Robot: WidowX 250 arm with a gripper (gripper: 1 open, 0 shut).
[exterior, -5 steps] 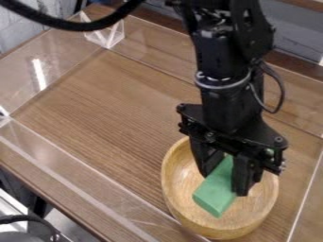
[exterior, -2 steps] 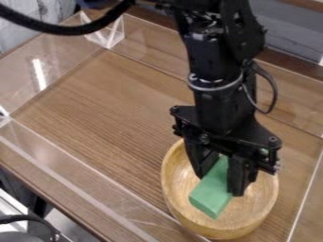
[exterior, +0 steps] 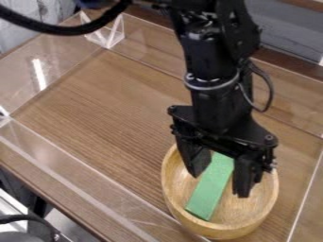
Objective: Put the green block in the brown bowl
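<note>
the arm stands nearly upright, gripper (exterior: 225, 168) pointing steeply down into the bowl (exterior: 177, 180), jaws spread wide. the block (exterior: 210, 187) leans tilted between them, lower end below the gripper inside the bowl.

Green block (exterior: 210, 189): bright, elongated bar, tilted, lower end inside brown bowl (exterior: 175, 194). Bowl: round, tan wood, thick rim, upright on tabletop.

We are seeing a grained wooden brown bowl (exterior: 178, 197), a smooth matt green block (exterior: 210, 189), and a wood-grain table (exterior: 101, 104).
</note>
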